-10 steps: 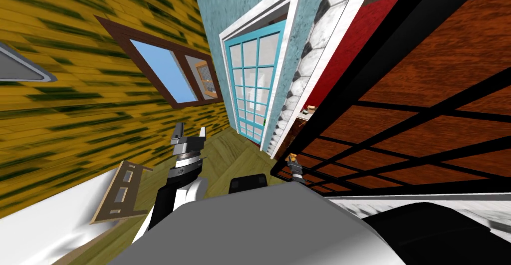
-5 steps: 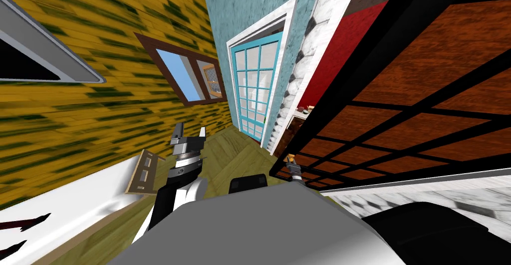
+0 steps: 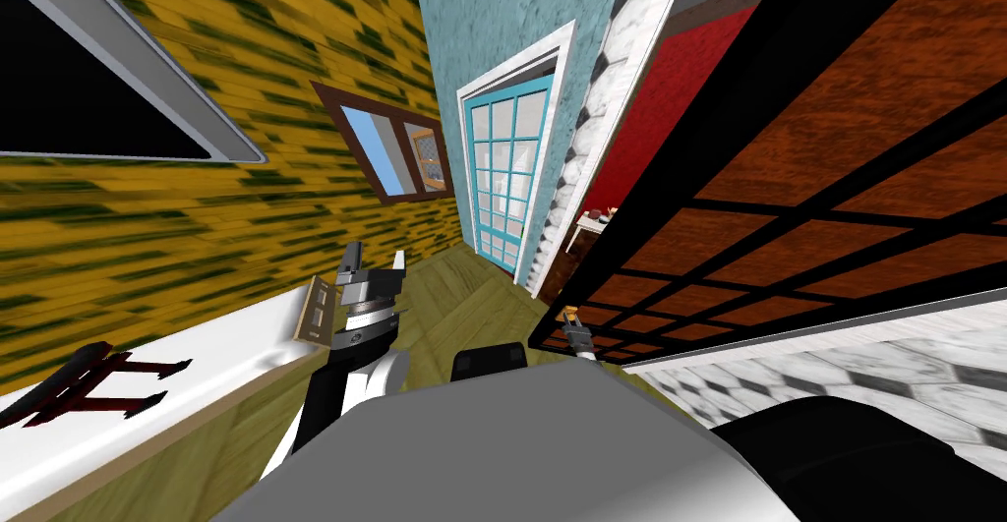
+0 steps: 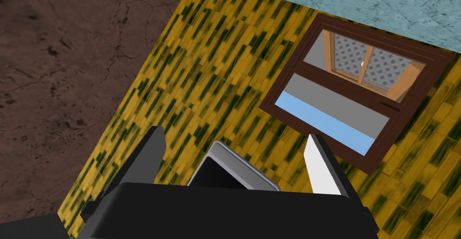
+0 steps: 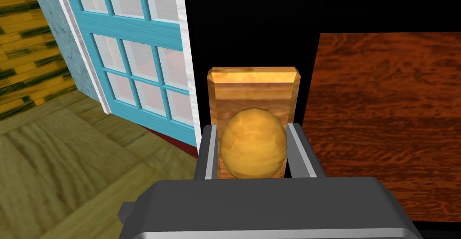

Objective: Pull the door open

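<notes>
The right gripper (image 5: pixel 252 127) has its fingers (image 5: pixel 208 153) clamped on either side of the round golden knob (image 5: pixel 253 148). The knob sits on a tan back plate (image 5: pixel 252 85) fixed to the black outer stile at the edge of the door (image 5: pixel 382 105). In the head view, this door (image 3: pixel 836 182), made of red-brown wood panels in a black grid frame, spreads across the right side. The right gripper (image 3: pixel 575 327) is at its near lower corner. Past the door's edge stand a red wall (image 3: pixel 669 103) and a blue glazed door (image 3: pixel 502 177) in a white frame, above the olive wood floor (image 3: pixel 472 295). The left gripper (image 3: pixel 377 262) is raised in front of the yellow wall (image 3: pixel 197 231), well apart from the door. Its fingers (image 4: pixel 315 160) are spread apart with nothing between them.
</notes>
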